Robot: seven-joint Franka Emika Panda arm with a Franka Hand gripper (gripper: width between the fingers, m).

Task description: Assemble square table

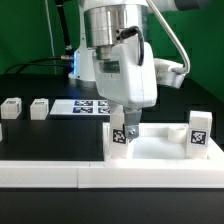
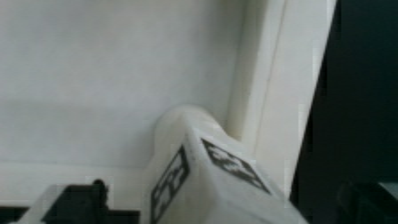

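Partly hidden under the arm's white body, the gripper [image 1: 126,124] hangs at a tagged leg [image 1: 122,136] standing on the square table [image 1: 160,150], which lies at the front of the exterior view. The jaws do not clamp that leg but stand apart, though the wrist view cuts off the dark fingers [image 2: 80,202] at its edge. A second leg [image 1: 200,131] stands on the slab toward the exterior view's right, while a third leg [image 1: 12,107] and a fourth leg [image 1: 38,108] rest near the marker board [image 1: 85,107]; the tags show only blurred black-and-white patterns.
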